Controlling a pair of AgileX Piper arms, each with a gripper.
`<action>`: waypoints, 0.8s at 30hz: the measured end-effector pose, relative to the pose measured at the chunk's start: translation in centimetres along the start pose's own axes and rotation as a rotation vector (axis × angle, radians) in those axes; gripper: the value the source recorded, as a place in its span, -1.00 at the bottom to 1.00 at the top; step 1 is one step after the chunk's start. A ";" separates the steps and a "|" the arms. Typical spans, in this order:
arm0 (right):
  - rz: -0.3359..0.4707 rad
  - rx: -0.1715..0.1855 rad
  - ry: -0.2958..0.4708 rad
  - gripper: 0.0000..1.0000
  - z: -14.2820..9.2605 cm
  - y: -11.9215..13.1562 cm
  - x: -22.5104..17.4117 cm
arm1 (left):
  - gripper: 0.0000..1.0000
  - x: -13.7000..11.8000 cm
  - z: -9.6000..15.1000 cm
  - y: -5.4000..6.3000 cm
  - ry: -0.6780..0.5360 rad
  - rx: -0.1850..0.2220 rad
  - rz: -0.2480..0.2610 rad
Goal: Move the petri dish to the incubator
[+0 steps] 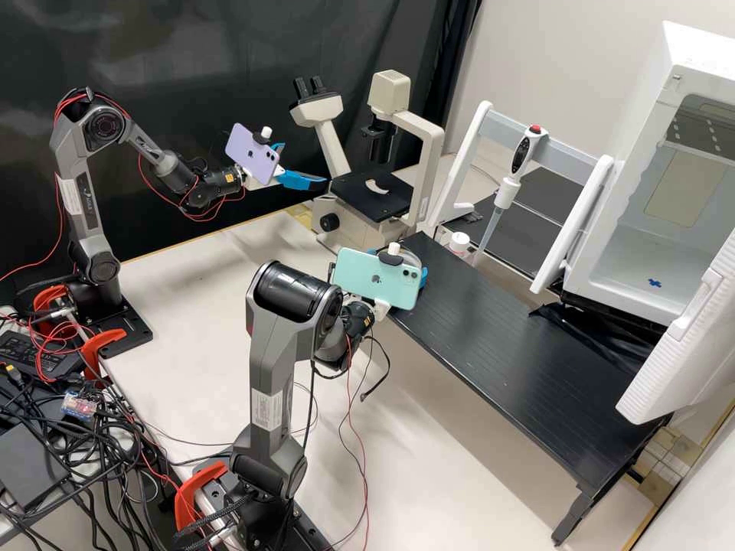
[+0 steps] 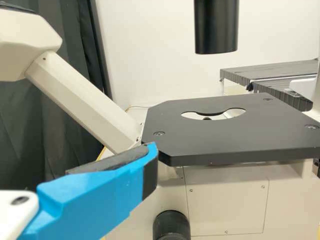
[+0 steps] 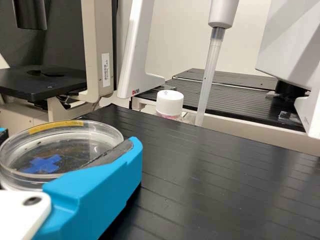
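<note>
My left gripper (image 1: 297,167) is beside the microscope in the high view, its blue fingers apart with nothing between them. One finger of the left gripper (image 2: 102,192) shows before the black microscope stage (image 2: 230,135) in the left wrist view. At the black bench's far end, my right gripper (image 1: 402,264) is partly hidden by its phone. In the right wrist view, the right gripper (image 3: 65,167) is shut on the clear petri dish (image 3: 102,142), which has yellow tape on its rim; a blue cross shows through it. The white incubator (image 1: 677,46) stands open, with a blue cross on its floor.
A pipette (image 1: 509,184) hangs on a white stand near the bench's far edge, with a white-capped bottle (image 1: 459,243) beside it. The black bench (image 1: 528,344) runs toward the incubator. The incubator's open door (image 1: 689,337) juts over the bench's right end.
</note>
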 end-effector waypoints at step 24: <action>0.120 0.046 -0.139 -1.00 4.1 4.9 -0.7 | 1.00 0.0 0.0 0.0 0.000 0.000 0.000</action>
